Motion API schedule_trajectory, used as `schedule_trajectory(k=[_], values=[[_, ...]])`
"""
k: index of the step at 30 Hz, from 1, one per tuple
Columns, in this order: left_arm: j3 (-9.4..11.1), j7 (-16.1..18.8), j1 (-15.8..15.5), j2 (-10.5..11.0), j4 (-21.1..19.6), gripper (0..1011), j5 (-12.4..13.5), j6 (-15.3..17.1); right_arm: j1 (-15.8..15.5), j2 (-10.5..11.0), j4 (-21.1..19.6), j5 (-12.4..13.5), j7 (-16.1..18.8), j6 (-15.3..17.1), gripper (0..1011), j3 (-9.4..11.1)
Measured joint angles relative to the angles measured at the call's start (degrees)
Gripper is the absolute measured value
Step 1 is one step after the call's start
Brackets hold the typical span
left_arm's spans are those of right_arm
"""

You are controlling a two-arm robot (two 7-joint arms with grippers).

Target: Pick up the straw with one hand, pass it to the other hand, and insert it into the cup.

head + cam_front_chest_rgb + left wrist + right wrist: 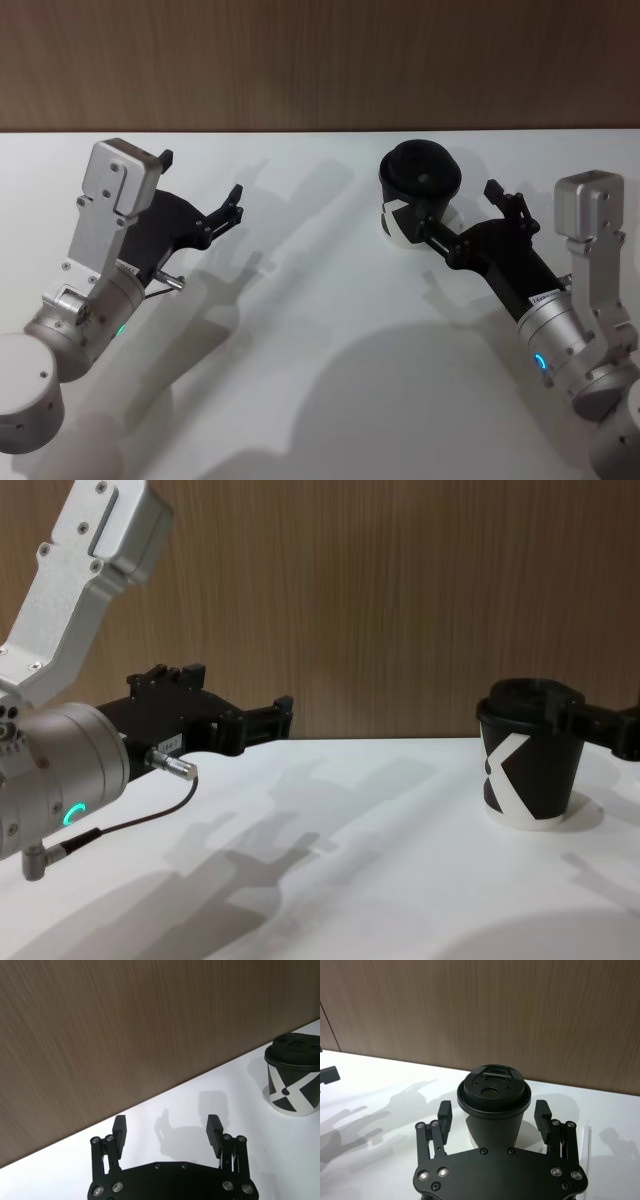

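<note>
The black cup with a domed lid stands upright on the white table at the back right, also seen as the cup. My right gripper is open, and in the right wrist view the cup sits between its fingers with gaps on both sides. My left gripper hovers open and empty over the table's left side, well apart from the cup. A faint pale line lies on the table beside the right gripper; I cannot tell whether it is the straw.
A wooden wall runs along the table's far edge. A thin black cable loops from the left arm. Bare white tabletop spreads between the two arms.
</note>
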Motion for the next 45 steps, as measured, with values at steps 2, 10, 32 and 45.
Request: schedule_trajectory(k=[2,10,32,45], values=[[0.0,0.0,0.0,0.0,0.0,1002,0.0,0.0,0.0,0.0,0.0,0.0,0.0,0.0,1001,0.0],[0.0,0.0,0.0,0.0,0.0,1003,0.0,0.0,0.0,0.0,0.0,0.0,0.0,0.0,1001,0.0],[0.0,0.0,0.0,0.0,0.0,1003,0.0,0.0,-1.0,0.3,-0.8,0.0,-0.2,0.7,1001,1.2],[0.0,0.0,0.0,0.0,0.0,1003,0.0,0.0,-4.7,0.8,-3.5,-0.2,-2.8,4.4,1001,3.8]])
